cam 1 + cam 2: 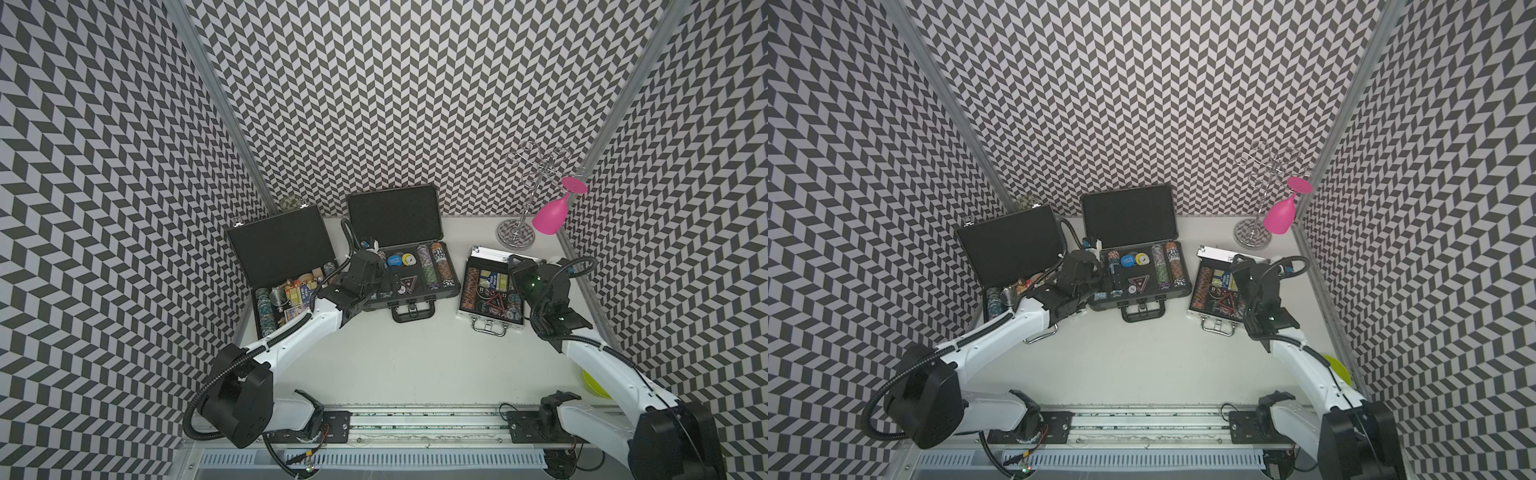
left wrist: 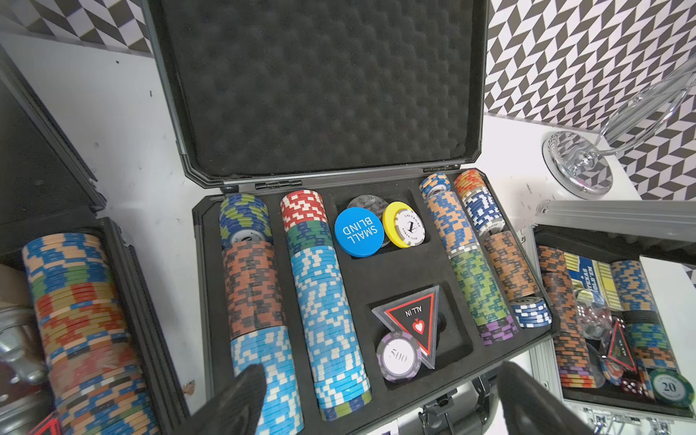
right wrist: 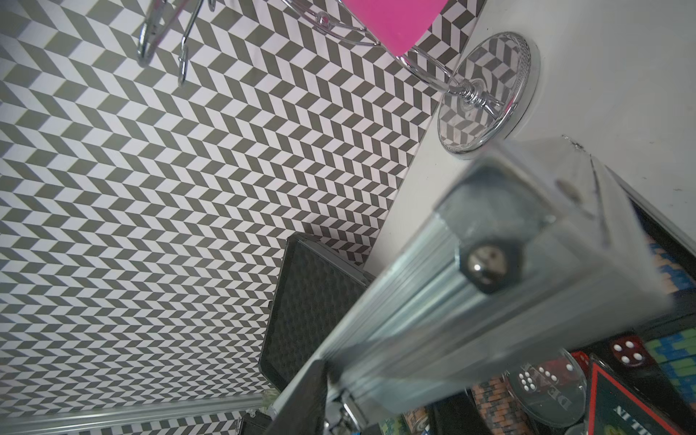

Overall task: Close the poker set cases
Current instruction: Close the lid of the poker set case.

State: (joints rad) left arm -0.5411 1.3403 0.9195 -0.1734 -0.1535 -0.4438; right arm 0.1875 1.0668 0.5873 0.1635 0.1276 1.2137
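Observation:
Three poker set cases lie open on the white table in both top views. The flat black one [image 1: 277, 249] is on the left and the thick dark grey one [image 1: 395, 220] in the middle, both with lids upright. My left gripper [image 2: 380, 399] hangs open over the grey case's front chip rows [image 2: 327, 309], holding nothing. The small silver case [image 1: 490, 291] is on the right. Its lid [image 3: 489, 282] stands tilted and blurred, right at my right gripper [image 1: 518, 266]. One finger [image 3: 301, 399] touches the lid's edge. The other finger is hidden.
A chrome glass rack [image 1: 515, 235] with a hanging pink glass [image 1: 550, 214] stands at the back right, close behind the silver case. A yellow-green object [image 1: 594, 384] lies under the right arm by the right wall. A clear glass [image 1: 291, 202] peeks from behind the black case.

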